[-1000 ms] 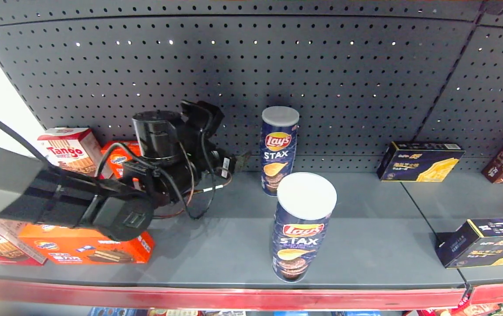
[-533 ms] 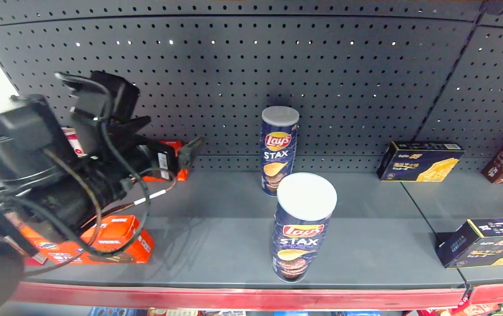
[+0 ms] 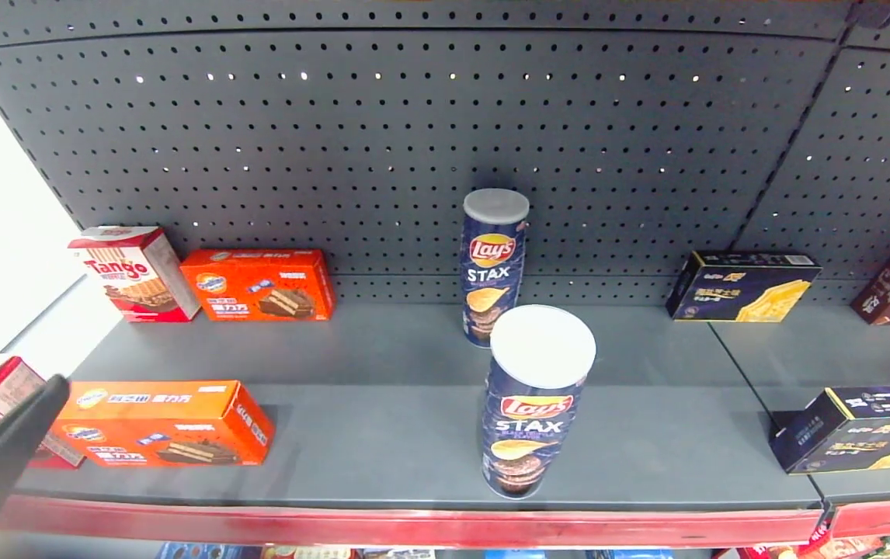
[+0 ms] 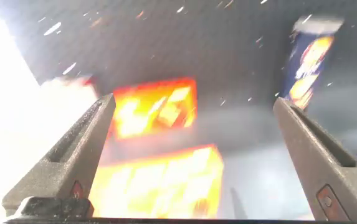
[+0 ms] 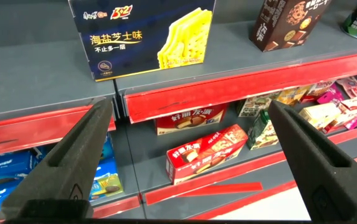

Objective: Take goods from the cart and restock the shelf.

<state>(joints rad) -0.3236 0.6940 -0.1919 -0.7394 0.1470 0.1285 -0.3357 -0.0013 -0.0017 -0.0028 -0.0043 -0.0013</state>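
while the left pincer [image 4: 194, 102] gapes empty facing the orange box [image 3: 257, 284] set label-out at the shelf's [image 3: 383, 365] back edge, the right pincer [image 5: 189, 106], also spread, faces lower tiers; another fetch looks due.

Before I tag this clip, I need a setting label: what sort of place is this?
Most likely a retail shop aisle: a grey shelf with a pegboard back and red front strip, stocked with chip cans and orange snack boxes.

The shelf [image 3: 383, 435] is grey, red-edged; its pegboard back [image 3: 414, 140] is dark grey, dotted with holes; the near can [image 3: 529, 431] is navy, white-lidded; the front box [image 3: 158, 425] is orange.
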